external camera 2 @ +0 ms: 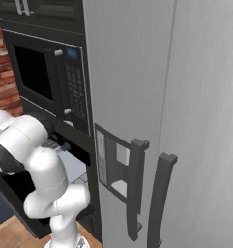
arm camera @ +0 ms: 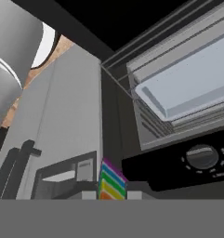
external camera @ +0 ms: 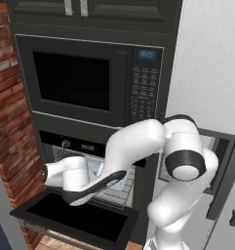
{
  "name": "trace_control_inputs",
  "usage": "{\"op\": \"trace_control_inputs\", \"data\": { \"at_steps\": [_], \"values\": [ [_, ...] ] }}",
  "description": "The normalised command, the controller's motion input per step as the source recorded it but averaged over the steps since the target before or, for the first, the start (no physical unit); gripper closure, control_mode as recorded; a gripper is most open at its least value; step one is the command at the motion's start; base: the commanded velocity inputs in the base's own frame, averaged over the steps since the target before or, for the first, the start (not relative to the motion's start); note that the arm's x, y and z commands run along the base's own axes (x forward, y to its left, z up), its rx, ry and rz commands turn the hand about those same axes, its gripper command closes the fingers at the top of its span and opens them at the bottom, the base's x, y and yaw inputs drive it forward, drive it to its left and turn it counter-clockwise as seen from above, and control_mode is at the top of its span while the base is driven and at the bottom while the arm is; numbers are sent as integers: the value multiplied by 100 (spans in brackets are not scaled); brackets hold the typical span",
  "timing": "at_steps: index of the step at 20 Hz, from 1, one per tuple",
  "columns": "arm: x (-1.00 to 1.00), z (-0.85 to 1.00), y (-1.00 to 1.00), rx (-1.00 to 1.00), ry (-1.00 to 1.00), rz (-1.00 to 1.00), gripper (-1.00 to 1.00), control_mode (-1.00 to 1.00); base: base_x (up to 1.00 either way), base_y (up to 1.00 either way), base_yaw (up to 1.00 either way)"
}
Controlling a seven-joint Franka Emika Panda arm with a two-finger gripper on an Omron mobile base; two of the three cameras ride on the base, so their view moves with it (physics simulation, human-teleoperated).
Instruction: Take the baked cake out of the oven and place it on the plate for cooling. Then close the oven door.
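In the hand view the baked cake (arm camera: 112, 180) shows its rainbow-striped side at the bottom centre, with my gripper (arm camera: 111, 195) shut on it. That view is rolled over: the oven (arm camera: 197, 162) with a round knob lies at the lower right. Its wire racks and a pale baking tray (arm camera: 192, 88) are above that. From the left base camera, my white wrist (external camera: 65, 175) hangs in front of the oven (external camera: 85, 145), just above the oven door (external camera: 75, 219), which is folded down flat. The plate is out of view.
A black built-in microwave (external camera: 85, 78) sits right above the oven. A brick wall (external camera: 7, 107) closes the left side. A grey fridge (external camera 2: 185, 121) with two dark upright handles stands close on the right.
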Motion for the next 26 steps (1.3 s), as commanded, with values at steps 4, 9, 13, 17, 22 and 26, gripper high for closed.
{"op": "trace_control_inputs", "data": {
  "at_steps": [4,9,13,17,22,26],
  "values": [
    [-50,100,-47,6,0,4,100,-100,0,0,0],
    [-37,79,-54,9,5,0,100,-100,0,0,0],
    [-19,36,-41,7,11,0,100,-100,0,0,0],
    [-3,1,-17,0,10,0,100,-100,0,0,0],
    [0,0,0,0,1,0,100,100,-11,-2,0],
    [0,0,0,0,0,0,100,100,-77,-19,-11]
  ]
}}
